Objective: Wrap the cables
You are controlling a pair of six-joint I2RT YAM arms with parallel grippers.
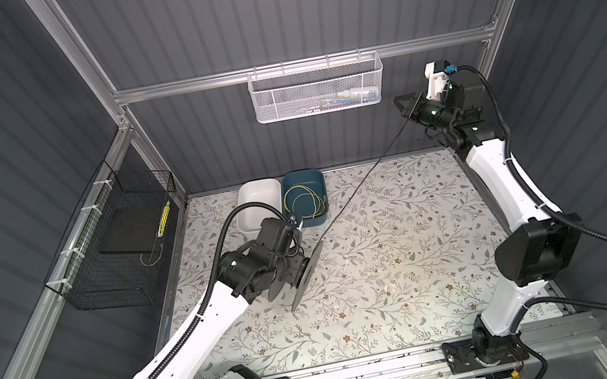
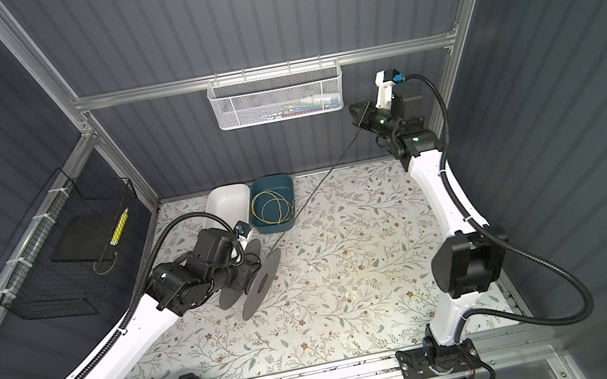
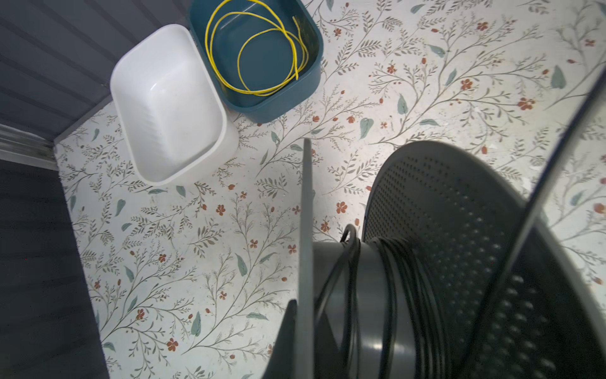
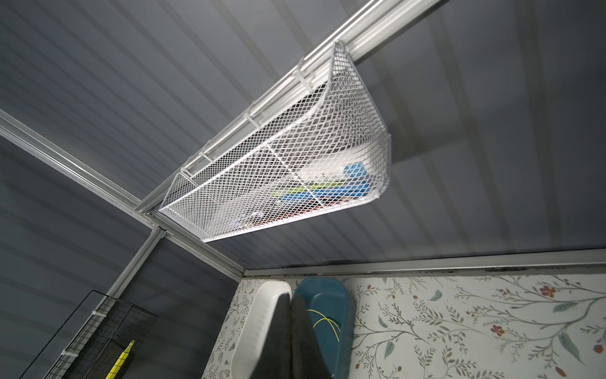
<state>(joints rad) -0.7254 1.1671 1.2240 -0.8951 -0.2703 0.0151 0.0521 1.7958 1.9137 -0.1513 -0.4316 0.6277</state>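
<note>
Black wire [image 1: 357,191], both top views: taut from grey spool [image 1: 306,276] up to raised right gripper [image 1: 399,106], pinched there | left wrist: left gripper [image 3: 303,331] clamped on spool flange; yellow wire [image 3: 207,42] coiled in teal bin [image 3: 278,110] | right wrist: fingers [image 4: 278,347] pressed together

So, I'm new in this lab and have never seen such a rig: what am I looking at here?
Two robot arms stand at a flower-patterned table. Two pictures look down from overhead; the other two come from a camera on each arm's wrist. The left gripper clamps a grey spool by one flange, with black wire wound on its hub. That wire runs taut up to the raised right gripper, which is shut and seems to pinch it. At the table's back, a teal bin holds a coiled yellow wire, beside an empty white bin.
</note>
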